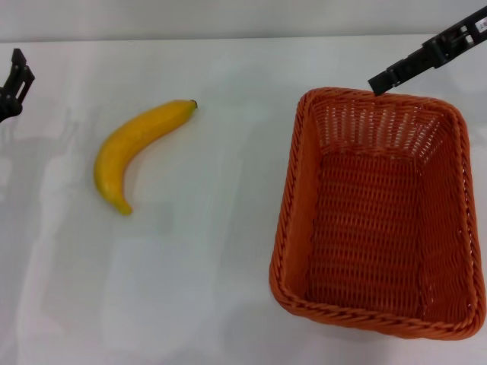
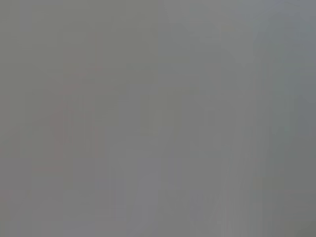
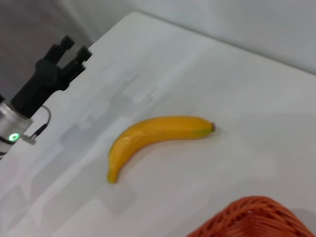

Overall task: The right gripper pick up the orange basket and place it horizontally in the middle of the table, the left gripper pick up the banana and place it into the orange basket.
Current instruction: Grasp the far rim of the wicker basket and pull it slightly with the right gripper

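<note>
left end effector point(image 1: 15, 82) is seen at the counter's point(image 1: 213, 289) 9 o'clock edge, prongs spread, nothing held. banana point(image 1: 135, 149) is laid at 10 o'clock, untouched. orange basket point(image 1: 380, 213) is set upright at 3 o'clock. right end effector point(image 1: 378, 84) is poised at its far rim; nothing held; whether it is open or closed cannot be told.

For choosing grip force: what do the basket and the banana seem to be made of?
The orange basket: woven wicker or plastic rattan, shown by open-weave walls and a braided rim. The banana: likely smooth plastic, given its even, unblemished, slightly glossy yellow skin; real fruit cannot be excluded.
</note>
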